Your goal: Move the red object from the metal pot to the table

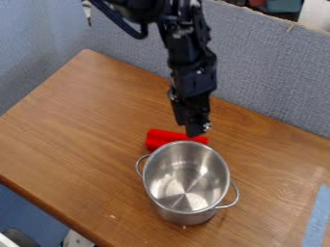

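- The near and left parts of the table [71, 116] are left bare, so wide room is offered there.
- The metal pot [187, 181] is open-topped; entry from above is unblocked.
- The red object [160, 137] is wedged just behind the pot's rim, under the gripper [196, 130].
- Passage behind is closed by the grey wall [277, 72].

place: office or lab corner | signs: grey fabric partition wall [277, 63] behind a brown wooden desk [71, 111]; robot arm [180, 39] mounted there
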You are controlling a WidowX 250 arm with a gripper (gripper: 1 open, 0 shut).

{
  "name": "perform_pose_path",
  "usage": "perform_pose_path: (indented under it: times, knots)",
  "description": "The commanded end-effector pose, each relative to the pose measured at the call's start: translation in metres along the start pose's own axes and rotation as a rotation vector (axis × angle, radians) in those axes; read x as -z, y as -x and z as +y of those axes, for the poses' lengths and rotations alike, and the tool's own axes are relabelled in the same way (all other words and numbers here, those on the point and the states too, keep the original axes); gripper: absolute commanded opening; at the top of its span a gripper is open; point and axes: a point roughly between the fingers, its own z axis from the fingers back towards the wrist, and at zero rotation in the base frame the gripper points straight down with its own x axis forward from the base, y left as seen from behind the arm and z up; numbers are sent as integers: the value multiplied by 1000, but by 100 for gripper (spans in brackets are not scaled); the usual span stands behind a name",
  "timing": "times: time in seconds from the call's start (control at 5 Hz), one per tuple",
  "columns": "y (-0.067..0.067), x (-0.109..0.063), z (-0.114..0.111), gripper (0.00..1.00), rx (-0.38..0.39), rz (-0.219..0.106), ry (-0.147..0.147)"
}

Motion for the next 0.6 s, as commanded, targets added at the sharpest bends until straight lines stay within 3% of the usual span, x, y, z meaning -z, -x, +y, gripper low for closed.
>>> perform_pose_path:
  times: [0.0, 0.2, 0.4]
  knots:
    - [-20, -10, 15, 0, -114, -47, -44]
    - [-10, -11, 29, 100, 60, -8, -25]
    - [0, -13, 39, 100, 246, 24, -23]
